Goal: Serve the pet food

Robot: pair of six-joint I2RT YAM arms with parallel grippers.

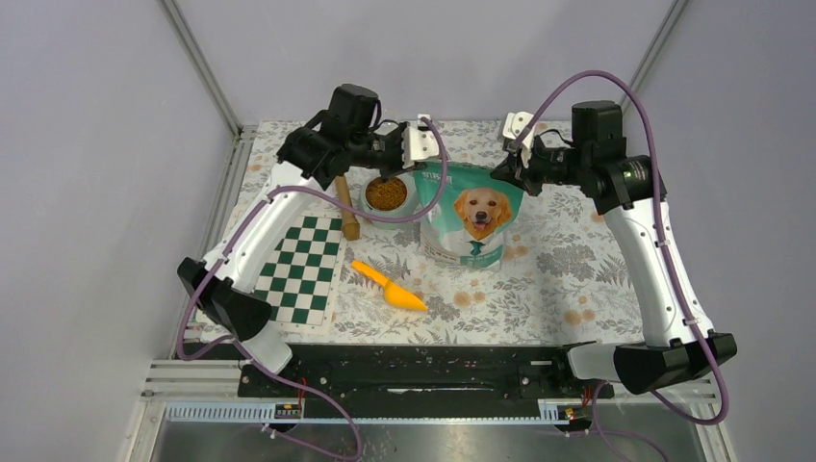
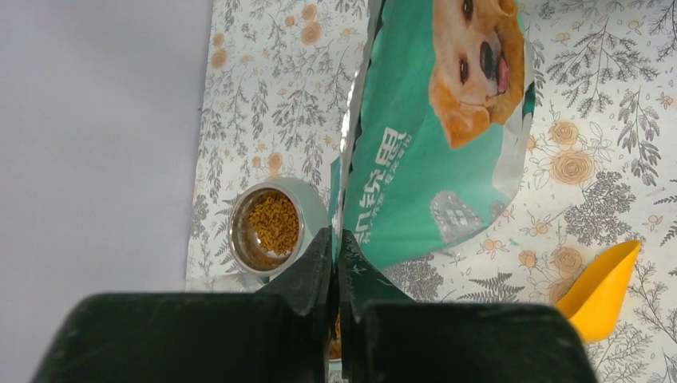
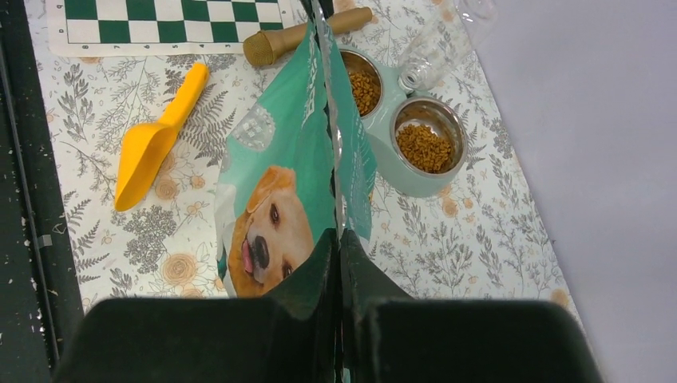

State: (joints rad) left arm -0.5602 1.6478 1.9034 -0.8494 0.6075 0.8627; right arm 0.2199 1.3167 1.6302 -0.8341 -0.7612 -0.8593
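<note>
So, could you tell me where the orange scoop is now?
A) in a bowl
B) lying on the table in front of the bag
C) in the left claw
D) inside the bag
B: the scoop lies flat on the table, on the near side of the bag; the left claw and right claw grip only the bag's top edge.

- The middle of the flowered cloth [image 1: 577,279] is blocked by the upright bag [image 1: 473,217]. Its top edge is pinched at one end by the left gripper [image 2: 335,239] and at the other by the right gripper [image 3: 337,239].
- The bowls [image 3: 457,128] of pet food [image 3: 425,148] are tucked just left of the bag, and hardly any gap is left there.
- The wooden stick [image 1: 346,210] is laid just beside the bowls, at the far corner of the checked mat [image 1: 306,269].
- The orange scoop [image 1: 388,287] is ringed by bare cloth in front of the bag.
- Wide open cloth is seen right of the bag.
</note>
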